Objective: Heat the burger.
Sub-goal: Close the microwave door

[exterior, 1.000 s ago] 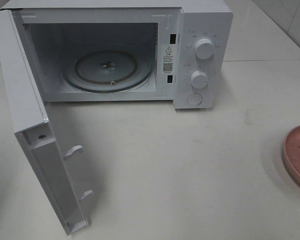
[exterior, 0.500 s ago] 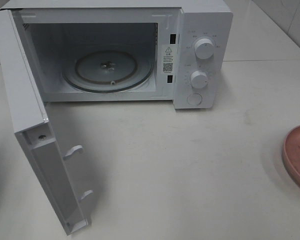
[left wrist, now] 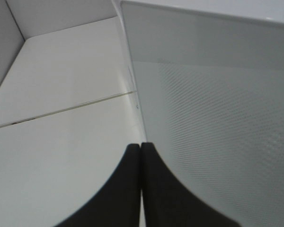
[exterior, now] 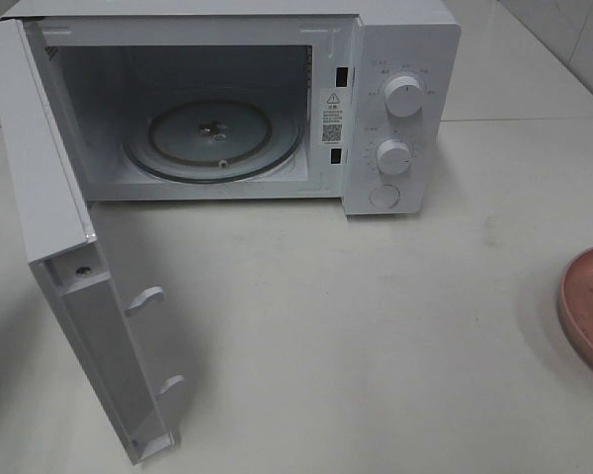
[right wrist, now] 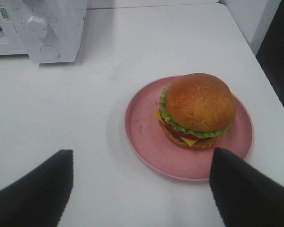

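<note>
One burger [right wrist: 197, 109] sits on your pink plate [right wrist: 144, 125], right of centre in the right wrist frame, with the right gripper [right wrist: 141, 187] spread wide and empty, its two dark fingers [right wrist: 35, 189] low in the frame on either side of the plate. Your left gripper [left wrist: 141, 163] is pressed closed with its tips touching and nothing between them, just beside the microwave door [left wrist: 217, 118]. From high up, you see the microwave [exterior: 400, 118] at upper centre, door swung open toward lower left, glass turntable [exterior: 214, 138] bare, and only the plate's rim at the right edge on the white table [exterior: 376, 336].
</note>
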